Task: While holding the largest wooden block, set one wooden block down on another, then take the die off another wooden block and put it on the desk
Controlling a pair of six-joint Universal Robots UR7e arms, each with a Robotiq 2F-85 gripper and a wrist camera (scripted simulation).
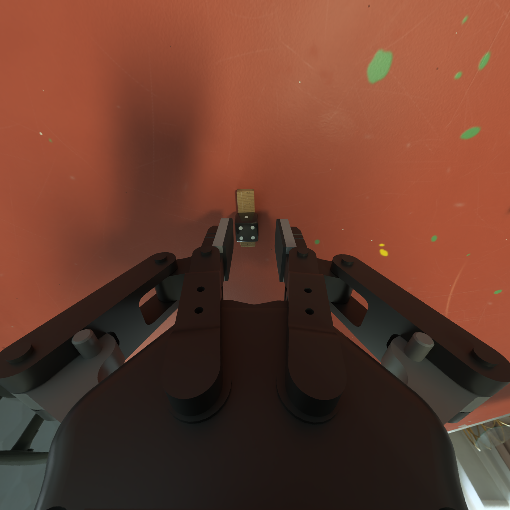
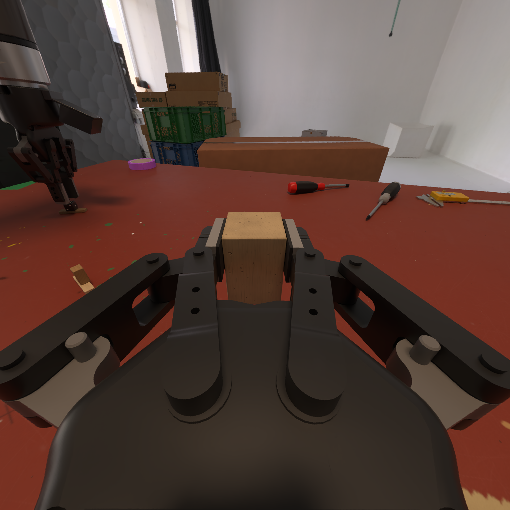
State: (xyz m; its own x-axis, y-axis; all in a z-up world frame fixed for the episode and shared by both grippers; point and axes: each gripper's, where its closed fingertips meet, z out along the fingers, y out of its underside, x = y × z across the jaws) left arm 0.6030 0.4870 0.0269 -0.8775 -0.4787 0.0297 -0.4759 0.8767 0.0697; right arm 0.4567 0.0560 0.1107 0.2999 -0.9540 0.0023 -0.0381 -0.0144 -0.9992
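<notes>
In the left wrist view my left gripper (image 1: 254, 222) is open and points down at the red desk (image 1: 358, 165). A black die (image 1: 246, 228) with white pips lies on a thin flat wooden block (image 1: 245, 199), just beyond the fingertips and nearer the left finger. My right gripper (image 2: 254, 229) is shut on the largest wooden block (image 2: 254, 262) and holds it above the desk. In the right wrist view the left gripper (image 2: 69, 200) hangs over the die (image 2: 72, 205) on its flat block (image 2: 80, 210). A small wooden block (image 2: 80, 273) rests on another flat block (image 2: 87, 287).
A purple tape roll (image 2: 142, 163) lies at the desk's far edge. A red-handled screwdriver (image 2: 311, 187), a black-handled screwdriver (image 2: 385, 198) and a yellow measuring tool (image 2: 449, 196) lie at the far right. Cardboard boxes (image 2: 292, 157) and crates (image 2: 185, 124) stand beyond the desk.
</notes>
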